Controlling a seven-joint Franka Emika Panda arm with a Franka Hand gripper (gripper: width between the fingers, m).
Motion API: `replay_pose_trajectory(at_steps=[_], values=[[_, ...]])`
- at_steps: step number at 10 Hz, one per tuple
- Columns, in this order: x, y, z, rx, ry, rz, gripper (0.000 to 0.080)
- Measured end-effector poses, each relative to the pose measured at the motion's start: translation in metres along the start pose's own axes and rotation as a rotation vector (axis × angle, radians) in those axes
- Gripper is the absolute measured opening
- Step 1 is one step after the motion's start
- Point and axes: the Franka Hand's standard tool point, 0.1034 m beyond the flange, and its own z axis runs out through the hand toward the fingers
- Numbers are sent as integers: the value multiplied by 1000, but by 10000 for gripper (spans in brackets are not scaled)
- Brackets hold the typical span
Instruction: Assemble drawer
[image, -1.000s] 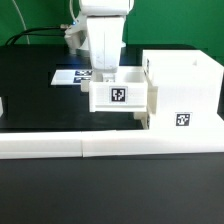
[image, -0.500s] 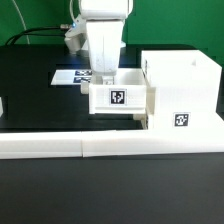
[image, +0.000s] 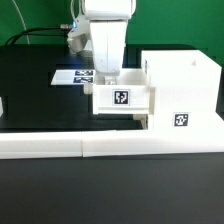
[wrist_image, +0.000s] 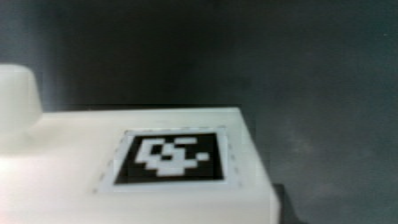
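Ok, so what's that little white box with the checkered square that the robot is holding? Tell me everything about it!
The small tray is white, looks like smooth plastic, and is open on top. Its front wall carries a black-and-white square tag. It sits level, lifted above the black table, its right end against the big white housing, maybe partly inside. The gripper reaches into it from above; its fingertips are hidden.

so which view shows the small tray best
The exterior view: the whole tray shows, against the big housing, under the pincer. The wrist view shows only a blurred patch of white surface with a tag.
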Motion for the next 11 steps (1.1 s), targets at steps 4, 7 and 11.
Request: replay_pose_trajectory(at_steps=[4, 7, 11], values=[[14, -1, 0, 2, -3, -33, 42], [13, -1, 0, 2, -3, -31, 42], [13, 0, 0, -4, -5, -57, 42]])
